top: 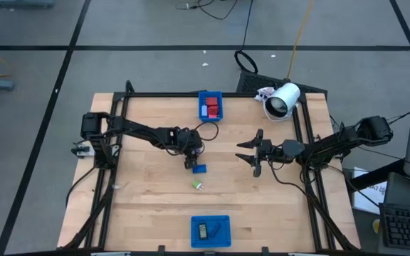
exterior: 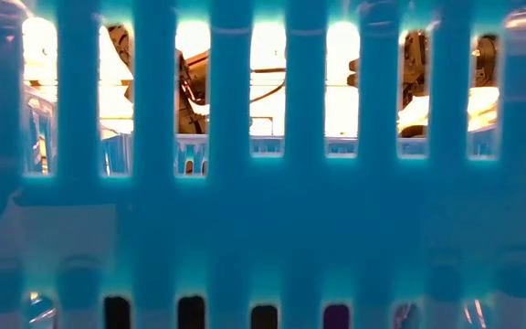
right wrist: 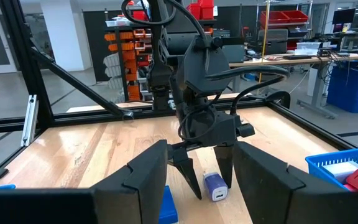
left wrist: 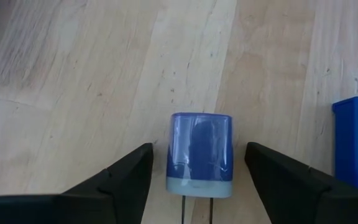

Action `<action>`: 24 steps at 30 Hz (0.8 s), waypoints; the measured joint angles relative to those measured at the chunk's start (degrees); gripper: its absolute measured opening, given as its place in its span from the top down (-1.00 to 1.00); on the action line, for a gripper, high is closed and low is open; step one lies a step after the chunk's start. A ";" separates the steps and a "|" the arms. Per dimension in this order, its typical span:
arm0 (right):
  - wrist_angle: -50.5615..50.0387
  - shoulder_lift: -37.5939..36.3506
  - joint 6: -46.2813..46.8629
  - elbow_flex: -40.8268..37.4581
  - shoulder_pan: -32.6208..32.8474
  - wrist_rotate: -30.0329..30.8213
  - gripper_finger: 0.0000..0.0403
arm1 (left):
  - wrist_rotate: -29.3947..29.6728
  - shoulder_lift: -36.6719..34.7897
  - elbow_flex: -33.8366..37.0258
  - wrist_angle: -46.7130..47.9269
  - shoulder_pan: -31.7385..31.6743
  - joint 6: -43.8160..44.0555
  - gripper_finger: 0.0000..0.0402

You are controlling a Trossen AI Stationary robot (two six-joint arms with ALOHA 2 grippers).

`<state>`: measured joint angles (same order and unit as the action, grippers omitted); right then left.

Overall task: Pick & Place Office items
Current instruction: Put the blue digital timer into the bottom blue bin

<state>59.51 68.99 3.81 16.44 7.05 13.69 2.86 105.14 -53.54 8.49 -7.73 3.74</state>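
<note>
blue block (left wrist: 356,140) beside plug (left wrist: 201,154) between open left pincer (left wrist: 199,180).

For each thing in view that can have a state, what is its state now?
Left gripper: open, fingers astride the blue plug adapter.
Blue plug adapter: lying on the table between those fingers, not gripped.
Right gripper: open, empty, right of centre.
Blue block: loose on the table.
Green bit: loose on the table.
Far blue tray: holds red pieces.
Near blue tray: holds dark pieces.
</note>
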 joint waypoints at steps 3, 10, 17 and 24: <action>0.00 0.00 0.00 0.00 0.00 0.00 0.15 | 0.10 -0.08 0.02 0.04 0.00 -0.01 -0.34; -0.02 0.00 -0.02 0.01 0.00 0.02 0.15 | 0.43 -3.74 0.41 1.91 0.25 2.69 -0.31; -0.04 0.00 -0.02 0.01 0.00 0.00 0.15 | 0.32 -9.38 0.26 2.86 1.87 6.20 -0.23; -0.03 0.00 -0.02 0.01 0.00 0.01 0.15 | 0.19 -9.70 0.20 1.75 7.23 5.20 -0.21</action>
<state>59.47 68.99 3.79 16.45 7.05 13.70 3.05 95.44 -53.34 10.24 -0.50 8.93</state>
